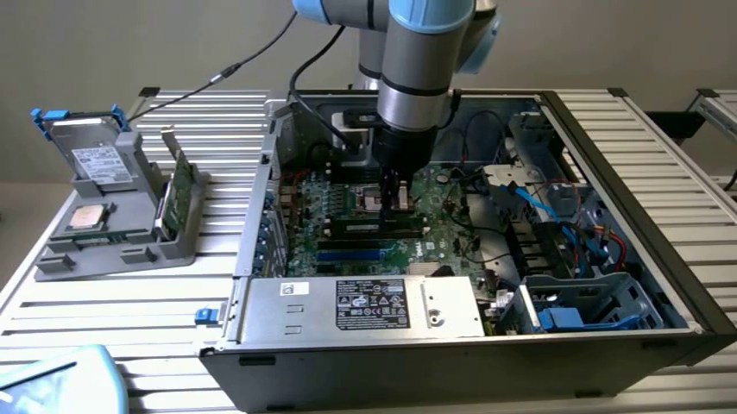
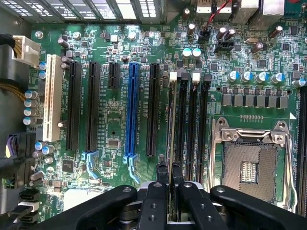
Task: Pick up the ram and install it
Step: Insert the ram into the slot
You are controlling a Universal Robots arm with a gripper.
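ram (image 2: 170, 129), skinny stick seen edge-on, fingers (image 2: 162, 175) of the gripper (image 2: 170, 168) pinched tight on it, open PC case (image 1: 461, 371) with motherboard (image 2: 115, 120) inside, grey tray (image 1: 116, 254) at the case's 9 o'clock holding drive (image 1: 102, 162), CPU (image 1: 86, 216)

On the table (image 1: 116, 310), at the exterior view's left, a holder (image 1: 81, 259); to its right, the open computer case (image 1: 461, 371). Inside, the motherboard (image 1: 345, 250), with the power supply (image 1: 357, 306) at the near edge. Above the board, the pincer (image 1: 399, 203), closed on the ram (image 2: 171, 129), lined up edge-on along the slot farthest from the processor socket (image 2: 249, 163).
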